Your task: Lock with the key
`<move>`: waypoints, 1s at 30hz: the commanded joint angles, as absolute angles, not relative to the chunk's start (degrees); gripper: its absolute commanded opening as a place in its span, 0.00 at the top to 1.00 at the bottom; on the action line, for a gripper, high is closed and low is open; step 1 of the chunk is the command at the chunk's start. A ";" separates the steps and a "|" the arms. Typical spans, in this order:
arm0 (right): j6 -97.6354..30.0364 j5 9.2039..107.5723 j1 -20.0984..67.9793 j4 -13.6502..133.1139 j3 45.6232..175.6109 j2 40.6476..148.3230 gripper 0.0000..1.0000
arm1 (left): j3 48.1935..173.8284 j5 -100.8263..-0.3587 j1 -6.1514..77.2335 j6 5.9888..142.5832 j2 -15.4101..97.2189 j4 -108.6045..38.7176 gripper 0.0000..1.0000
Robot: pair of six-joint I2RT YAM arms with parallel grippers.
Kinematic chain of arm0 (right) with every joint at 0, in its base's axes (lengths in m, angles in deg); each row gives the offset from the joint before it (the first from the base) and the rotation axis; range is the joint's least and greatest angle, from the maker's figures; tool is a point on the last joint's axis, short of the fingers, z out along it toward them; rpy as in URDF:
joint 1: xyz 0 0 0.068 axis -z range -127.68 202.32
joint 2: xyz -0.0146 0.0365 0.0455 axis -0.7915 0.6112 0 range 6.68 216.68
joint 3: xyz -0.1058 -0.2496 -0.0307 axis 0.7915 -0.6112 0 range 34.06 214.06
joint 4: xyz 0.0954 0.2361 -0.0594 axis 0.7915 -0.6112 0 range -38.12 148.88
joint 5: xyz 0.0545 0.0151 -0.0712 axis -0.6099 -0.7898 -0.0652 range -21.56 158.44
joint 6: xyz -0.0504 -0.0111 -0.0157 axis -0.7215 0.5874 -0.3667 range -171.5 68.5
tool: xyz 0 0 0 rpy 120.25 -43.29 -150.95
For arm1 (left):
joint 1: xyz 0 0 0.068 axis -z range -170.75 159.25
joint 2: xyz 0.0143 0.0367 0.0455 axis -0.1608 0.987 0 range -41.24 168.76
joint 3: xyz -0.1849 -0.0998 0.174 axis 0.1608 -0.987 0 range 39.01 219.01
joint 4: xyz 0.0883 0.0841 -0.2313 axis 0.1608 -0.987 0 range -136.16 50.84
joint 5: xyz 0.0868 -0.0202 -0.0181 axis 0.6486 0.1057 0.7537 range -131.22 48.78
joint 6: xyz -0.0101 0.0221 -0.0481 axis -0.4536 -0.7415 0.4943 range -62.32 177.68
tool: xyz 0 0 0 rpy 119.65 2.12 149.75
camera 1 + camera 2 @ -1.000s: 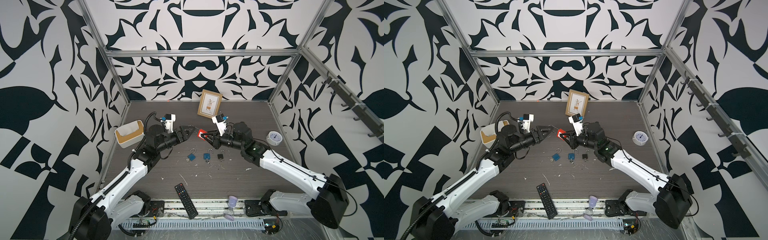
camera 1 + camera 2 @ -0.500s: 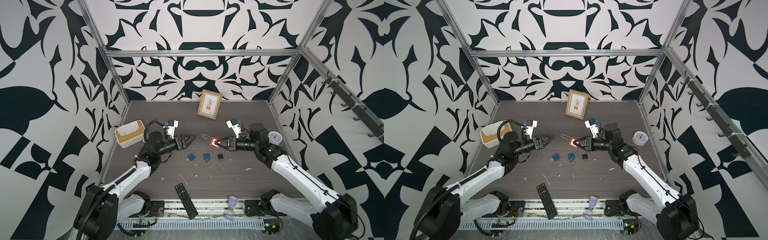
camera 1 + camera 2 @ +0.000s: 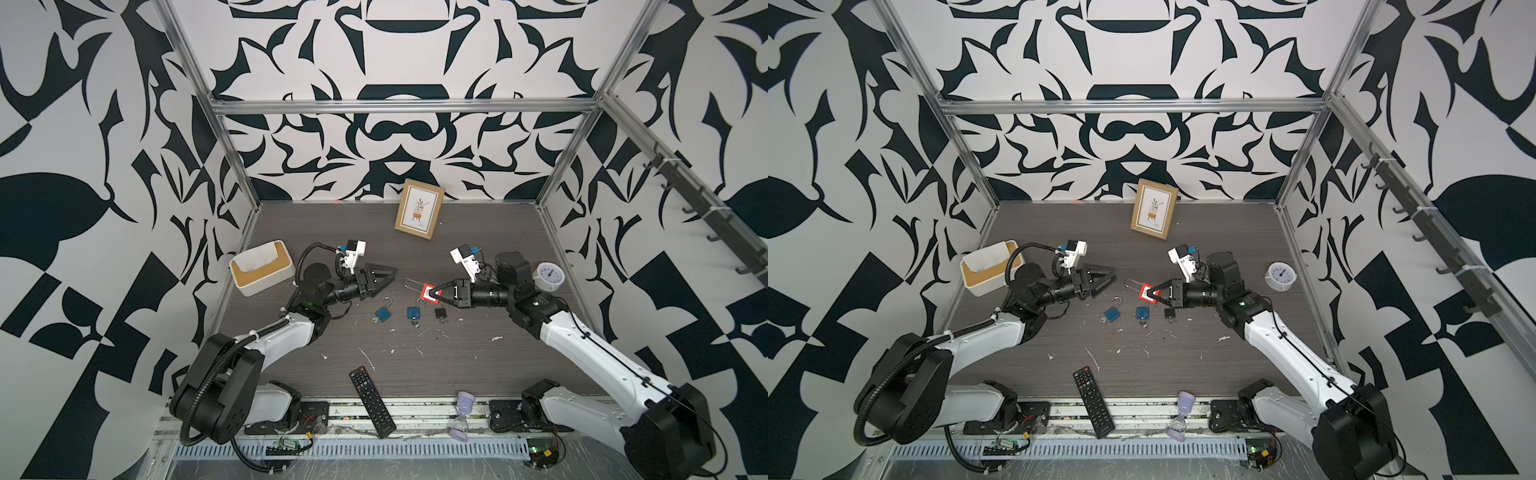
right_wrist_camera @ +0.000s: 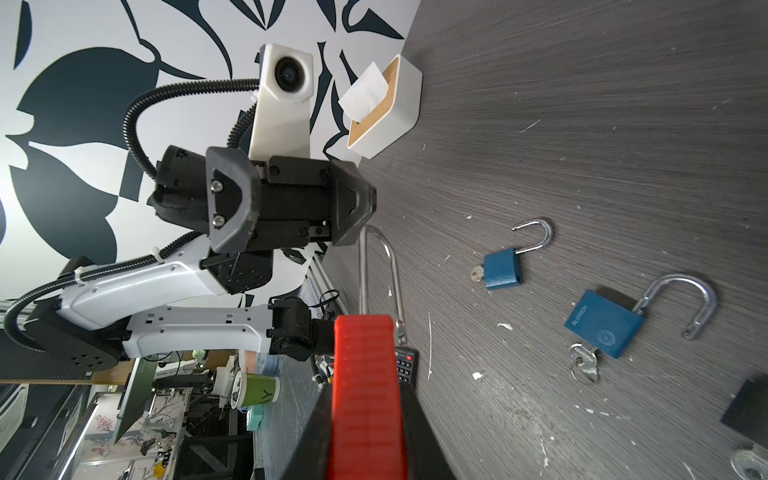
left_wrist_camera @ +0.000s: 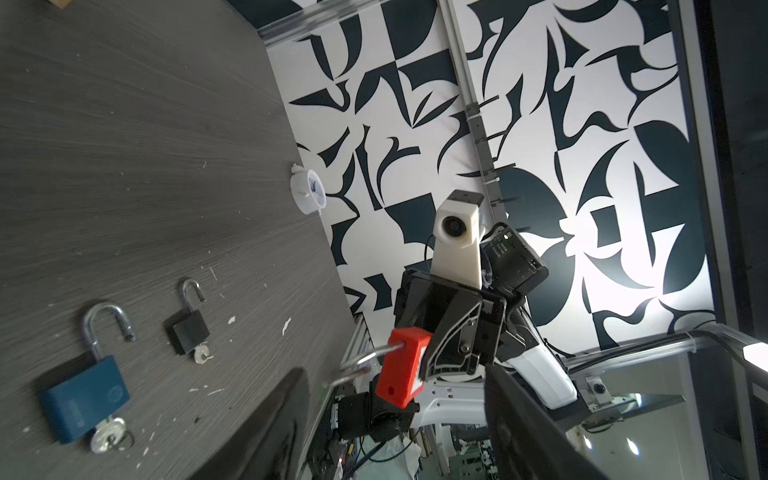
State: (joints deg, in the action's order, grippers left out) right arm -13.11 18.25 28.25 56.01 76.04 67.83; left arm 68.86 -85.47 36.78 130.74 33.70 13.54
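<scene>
**Two-arm cell, seen from above and from both wrists.** The right pincer (image 3: 434,293) is closed narrowly on the body of the red lock (image 3: 426,290). It holds the lock clear of the tabletop (image 3: 478,365), on the robot's side of the frame (image 3: 419,210). The long shackle (image 4: 363,274) points toward the left pincer (image 3: 388,283), with one leg ending just beside the body. The left pincer stands wide and empty. In the left wrist view its fingers (image 5: 284,422) spread to either side of the red lock without touching it. This pincer hangs to the left of the frame and nearer the robot. Farther from the frame than the red lock, three locks lie in a row on the tabletop: the end blue lock (image 3: 383,312), the middle blue lock (image 3: 412,311) and the black lock (image 3: 440,312). Each has its shackle swung open and a key (image 5: 108,432) at its base. The box (image 3: 262,268) sits well to the frame's left and the clock (image 3: 549,276) well to its right. The remote (image 3: 371,401) lies at the tabletop's front edge, far from the frame.
</scene>
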 commanded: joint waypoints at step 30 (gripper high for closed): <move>-2.11 9.43 26.75 69.76 76.14 69.79 1.00 | 75.30 -82.44 40.88 111.67 28.46 -6.53 0.31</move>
